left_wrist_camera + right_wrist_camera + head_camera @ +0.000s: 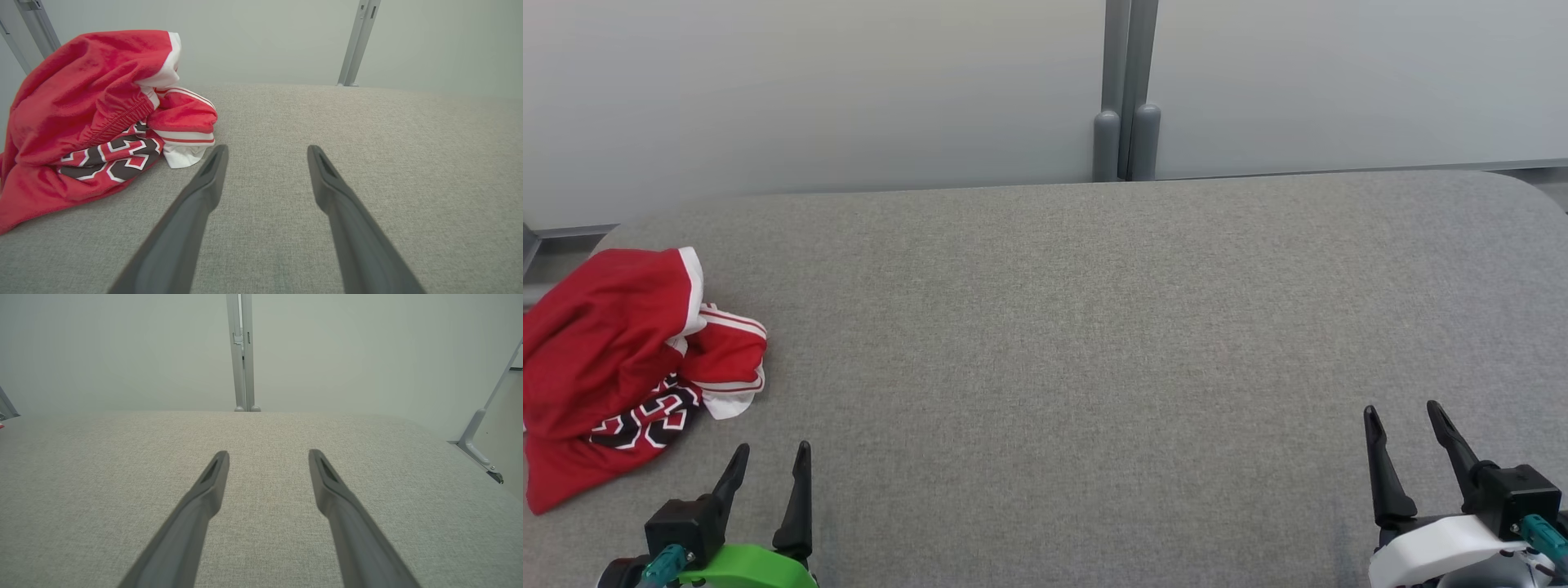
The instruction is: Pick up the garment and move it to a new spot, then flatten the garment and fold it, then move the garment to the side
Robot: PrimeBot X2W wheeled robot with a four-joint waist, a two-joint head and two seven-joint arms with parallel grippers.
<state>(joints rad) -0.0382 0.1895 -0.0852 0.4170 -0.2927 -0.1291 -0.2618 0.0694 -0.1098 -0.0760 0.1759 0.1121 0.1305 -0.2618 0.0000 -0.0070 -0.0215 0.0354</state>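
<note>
Nothing is done yet — the red garment (621, 359) lies bunched at the table's (1094, 327) left edge, while left gripper (772, 461) and right gripper (1406, 420) hover spread and empty.

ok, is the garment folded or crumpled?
Crumpled: the red garment lies in a bunched heap at the table's left edge, trim and number print twisted together.

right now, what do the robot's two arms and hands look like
Each hand has two long, dark, tapering fingers rising from a black block. The left hand sits on a bright green wrist shell, the right hand on a white wrist shell. A small teal connector sticks out beside each block. No markings are readable.
</note>
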